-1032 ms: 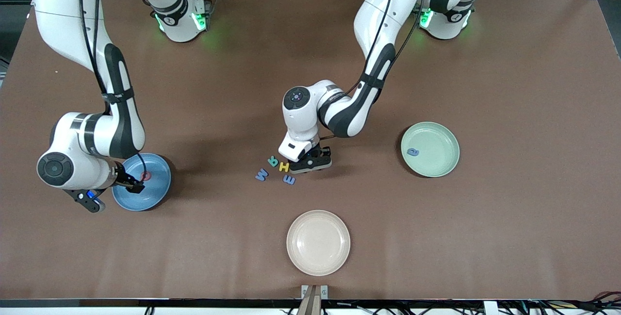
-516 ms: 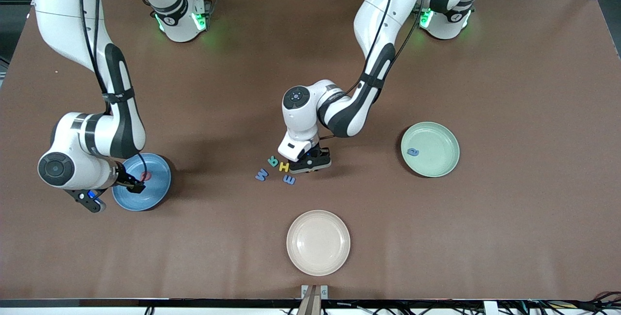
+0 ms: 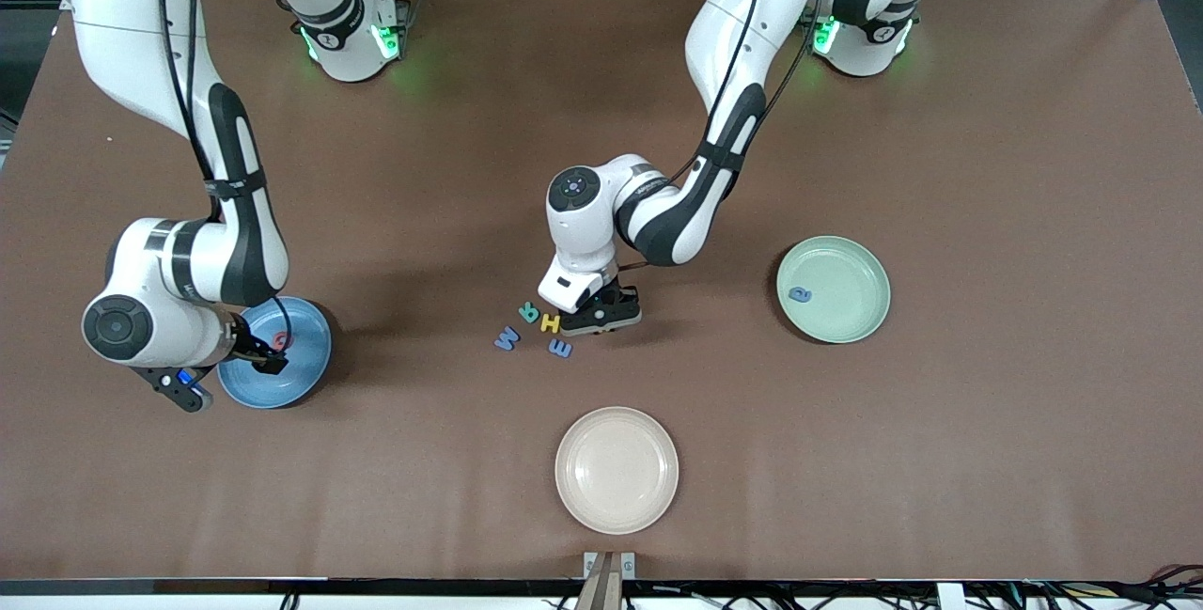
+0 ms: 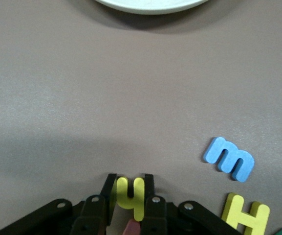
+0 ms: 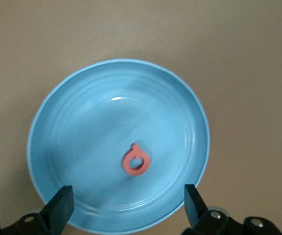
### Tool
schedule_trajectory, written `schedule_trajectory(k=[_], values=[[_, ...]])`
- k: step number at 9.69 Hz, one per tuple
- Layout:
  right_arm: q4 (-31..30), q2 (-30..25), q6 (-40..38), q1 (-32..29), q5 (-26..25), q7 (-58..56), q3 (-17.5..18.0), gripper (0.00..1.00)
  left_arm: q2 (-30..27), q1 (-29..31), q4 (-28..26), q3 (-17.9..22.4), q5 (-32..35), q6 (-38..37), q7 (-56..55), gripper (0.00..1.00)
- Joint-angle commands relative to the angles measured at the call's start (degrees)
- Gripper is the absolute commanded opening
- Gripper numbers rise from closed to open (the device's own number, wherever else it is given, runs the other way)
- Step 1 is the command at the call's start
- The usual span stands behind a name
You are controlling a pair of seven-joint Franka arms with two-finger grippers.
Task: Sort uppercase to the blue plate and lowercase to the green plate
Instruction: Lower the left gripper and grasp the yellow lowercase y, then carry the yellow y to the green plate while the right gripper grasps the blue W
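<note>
My left gripper (image 3: 601, 317) is down at the table in the cluster of letters, shut on the small yellow h (image 4: 130, 195). Beside it lie the yellow H (image 3: 551, 322), teal R (image 3: 529, 312), angular blue M (image 3: 507, 338) and rounded blue m (image 3: 561, 348). In the left wrist view the m (image 4: 228, 158) and H (image 4: 246, 218) lie close by, and a reddish bit (image 4: 131, 228) shows between the fingers. My right gripper (image 5: 127, 198) hangs open over the blue plate (image 3: 305, 366), where the red Q (image 5: 135, 160) lies. The green plate (image 3: 846, 319) holds the blue a (image 3: 800, 294).
A cream plate (image 3: 617, 469) stands nearer to the front camera than the letter cluster, and its rim (image 4: 150, 5) shows in the left wrist view. The blue plate is at the right arm's end of the table, the green plate toward the left arm's end.
The left gripper's fingers have closed onto the yellow h. The right arm has shifted a little over the blue plate, with its gripper still open.
</note>
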Motion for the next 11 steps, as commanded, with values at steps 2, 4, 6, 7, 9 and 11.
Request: schedule_trajectory(k=[2,4,6,7,9,11], values=[[0.0,-0.4,0.5,1.5,-0.3,8.7,3.0,1.0,-3.9,1.2,0.1,0.6,-6.5,-5.6,9.6,0.0],[2.0,1.2,0.7,2.9,2.4,16.5,6.2,1.0,-6.6,3.9,-0.9,0.5,-8.4,-7.4,16.5,0.0],[5.1,3.1,1.4,6.4,7.0,21.2,6.7,1.0,-7.9,4.4,-2.1,1.0,-8.4,-10.3,22.2,0.0],[5.9,3.8,2.8,7.9,8.4,22.4,7.0,1.0,-8.8,5.0,-4.3,1.8,-8.4,-10.3,25.9,0.0],[9.0,7.0,5.7,11.5,8.8,28.6,7.9,1.0,-11.2,5.1,-9.4,4.7,-7.7,-9.9,33.3,0.0],[12.4,10.2,5.7,15.3,8.8,30.8,7.9,1.0,-16.4,5.7,-16.7,5.5,-6.5,-9.5,37.6,0.0]])
